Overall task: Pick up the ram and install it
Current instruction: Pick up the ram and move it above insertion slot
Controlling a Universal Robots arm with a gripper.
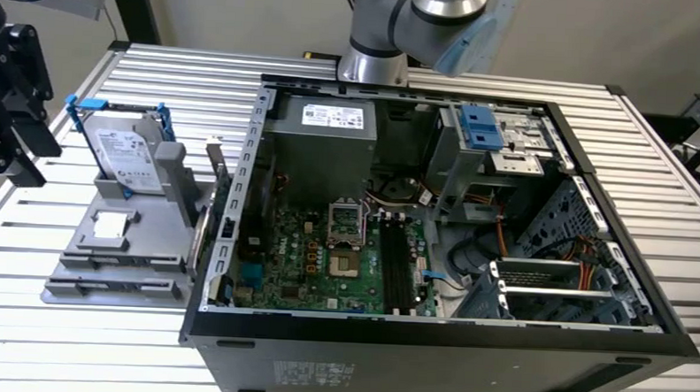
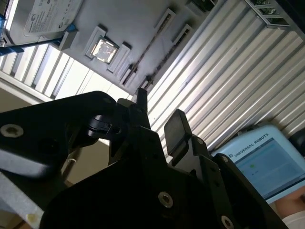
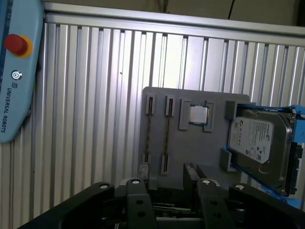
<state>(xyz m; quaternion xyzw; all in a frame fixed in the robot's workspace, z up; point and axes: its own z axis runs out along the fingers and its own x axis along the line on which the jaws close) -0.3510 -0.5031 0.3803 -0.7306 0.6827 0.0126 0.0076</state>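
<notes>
Gripper [image 3: 166, 169], fingers [image 3: 191, 179] apart and empty, is shown short of the ram [image 3: 167, 136], stood on edge in the tray [image 3: 209, 152] beyond the fingertips; it is best straddled squarely, mid-length, across its flat faces, before any closing.

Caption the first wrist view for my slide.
Open claw near a grey tray holding a memory stick, processor and hard drive.
</notes>
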